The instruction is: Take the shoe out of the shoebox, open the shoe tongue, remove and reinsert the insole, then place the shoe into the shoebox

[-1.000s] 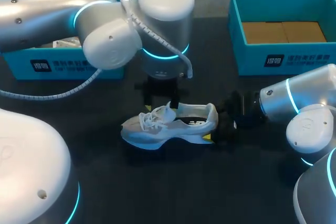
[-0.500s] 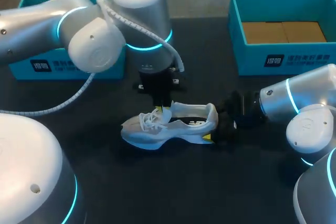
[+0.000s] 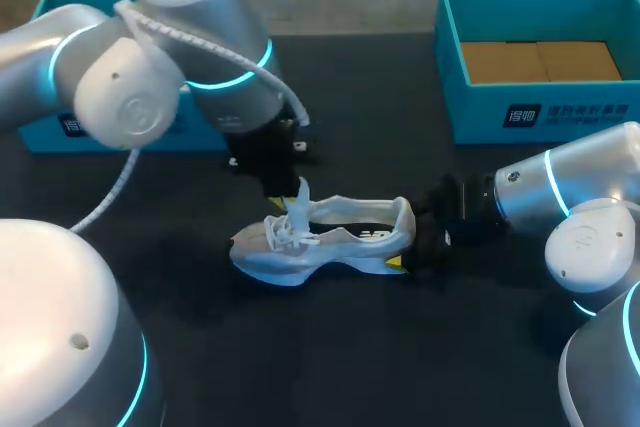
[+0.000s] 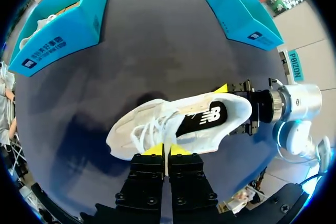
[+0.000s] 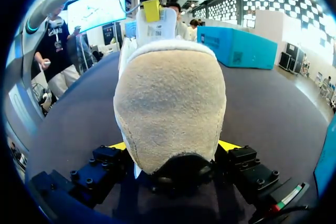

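A white sneaker (image 3: 330, 239) lies on its sole in the middle of the black table, toe to the left. My left gripper (image 3: 293, 199) hangs over the laces, shut on the shoe tongue (image 3: 300, 193), which stands pulled up. In the left wrist view the thin tongue edge sits pinched in the left gripper (image 4: 166, 150), and the dark insole (image 4: 202, 121) shows in the shoe's mouth. My right gripper (image 3: 420, 239) is at the heel, one finger on each side. In the right wrist view the beige heel (image 5: 170, 108) fills the gap in the right gripper (image 5: 173, 148).
A teal shoebox (image 3: 540, 112) with a brown cardboard floor stands at the back right. A second teal box (image 3: 120, 129) stands at the back left, partly hidden behind my left arm, with something white inside it.
My left gripper has shut on the tongue and moved left and back, lifting the tongue upright. The shoe and the right gripper have stayed put.
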Motion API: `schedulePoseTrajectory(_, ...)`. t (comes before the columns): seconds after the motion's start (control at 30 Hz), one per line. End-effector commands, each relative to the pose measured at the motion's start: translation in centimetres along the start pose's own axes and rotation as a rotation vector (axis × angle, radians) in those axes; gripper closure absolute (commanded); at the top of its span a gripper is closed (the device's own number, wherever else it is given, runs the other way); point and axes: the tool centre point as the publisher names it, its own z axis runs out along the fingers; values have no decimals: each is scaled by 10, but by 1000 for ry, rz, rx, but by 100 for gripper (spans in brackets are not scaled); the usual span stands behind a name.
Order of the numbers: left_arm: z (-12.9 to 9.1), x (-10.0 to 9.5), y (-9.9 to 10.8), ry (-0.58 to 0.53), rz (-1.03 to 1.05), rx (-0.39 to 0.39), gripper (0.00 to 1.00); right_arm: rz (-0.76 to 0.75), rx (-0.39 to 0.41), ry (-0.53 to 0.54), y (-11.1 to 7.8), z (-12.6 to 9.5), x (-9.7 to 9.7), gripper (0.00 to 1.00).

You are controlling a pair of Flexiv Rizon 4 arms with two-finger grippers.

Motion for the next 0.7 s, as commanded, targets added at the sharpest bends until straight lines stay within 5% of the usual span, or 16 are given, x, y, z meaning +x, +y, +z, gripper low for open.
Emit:
schedulePoseTrajectory(0.03, -4, -17, 12, 79, -12, 8, 100, 0, 3, -1, -1, 5, 2, 100)
schedulePoseTrajectory(0.7, 45, -65, 27, -63, -100, -78, 100, 0, 3, -1, -1, 5, 2, 100)
